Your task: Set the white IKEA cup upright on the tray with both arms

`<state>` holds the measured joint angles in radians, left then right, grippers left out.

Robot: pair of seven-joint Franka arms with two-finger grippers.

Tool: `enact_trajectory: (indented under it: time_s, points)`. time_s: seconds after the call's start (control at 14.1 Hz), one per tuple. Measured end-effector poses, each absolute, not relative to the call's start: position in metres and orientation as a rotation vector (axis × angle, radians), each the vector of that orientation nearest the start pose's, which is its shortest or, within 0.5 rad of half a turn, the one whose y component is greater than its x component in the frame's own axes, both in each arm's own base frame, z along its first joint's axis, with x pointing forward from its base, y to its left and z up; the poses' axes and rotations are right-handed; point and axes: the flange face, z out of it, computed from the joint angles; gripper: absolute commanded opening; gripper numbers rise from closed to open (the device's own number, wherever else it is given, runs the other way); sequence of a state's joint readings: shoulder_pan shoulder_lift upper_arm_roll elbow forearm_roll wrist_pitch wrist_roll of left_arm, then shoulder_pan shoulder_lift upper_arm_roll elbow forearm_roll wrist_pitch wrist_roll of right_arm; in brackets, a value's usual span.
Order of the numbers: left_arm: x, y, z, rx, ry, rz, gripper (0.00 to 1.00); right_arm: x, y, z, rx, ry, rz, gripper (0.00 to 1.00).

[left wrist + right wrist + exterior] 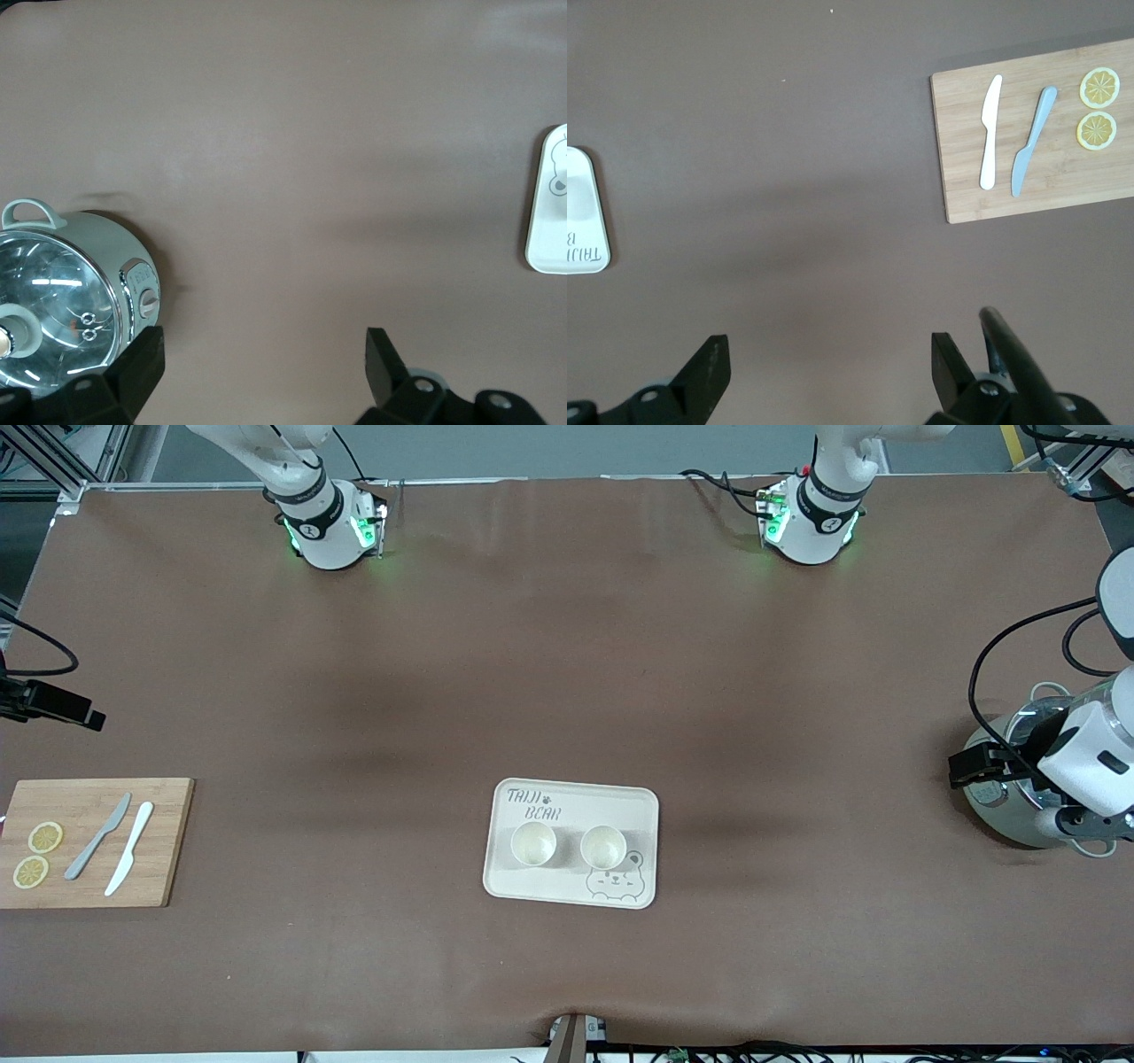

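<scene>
Two cups were counted, both upright on the tray (570,793): one cup (533,843) toward the right arm's end and a second cup (603,847) just beside it toward the left arm's end. The tray lay near the table's middle, toward the front camera; the bear drawing was at its 5 o'clock corner and the lettering at its 11 o'clock corner in the front view.

One board (159,850) was seen at the right arm's end of the table. On it lay two knives, a grey knife (97,836) and a white knife (129,860), side by side, and two lemon slices (45,837). One pot (62,292) with a glass lid stood at the left arm's end.

The left gripper (261,354) was held over bare cloth just beside the pot, its fingers spread wide with nothing between them. The right gripper (828,359) was held over bare cloth between tray and board, likewise spread and unloaded.

The table was covered by a brown cloth (567,646). Aluminium framing was visible at the corners near the arm bases.
</scene>
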<state>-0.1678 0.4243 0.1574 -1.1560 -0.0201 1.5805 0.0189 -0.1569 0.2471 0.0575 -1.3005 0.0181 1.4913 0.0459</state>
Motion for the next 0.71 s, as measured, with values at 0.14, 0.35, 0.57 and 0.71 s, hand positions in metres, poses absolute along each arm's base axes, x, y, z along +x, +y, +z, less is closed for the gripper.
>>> enact_trajectory:
  time_s: [0.14,0.35,0.57,0.71]
  points:
    - [0.675,-0.039,0.561,-3.101,0.083,0.004,1.00,0.622,-0.067,0.579,-3.100,0.234,0.077,1.00]
    - [0.653,-0.084,0.585,-3.093,0.223,0.013,1.00,0.621,-0.071,0.562,-3.101,0.245,0.083,1.00]
    - [0.602,-0.108,0.648,-3.056,0.311,-0.088,1.00,0.615,-0.077,0.554,-3.106,0.237,0.022,1.00]
    - [0.579,-0.102,0.668,-3.054,0.311,-0.117,1.00,0.607,-0.077,0.548,-3.110,0.220,0.001,1.00]
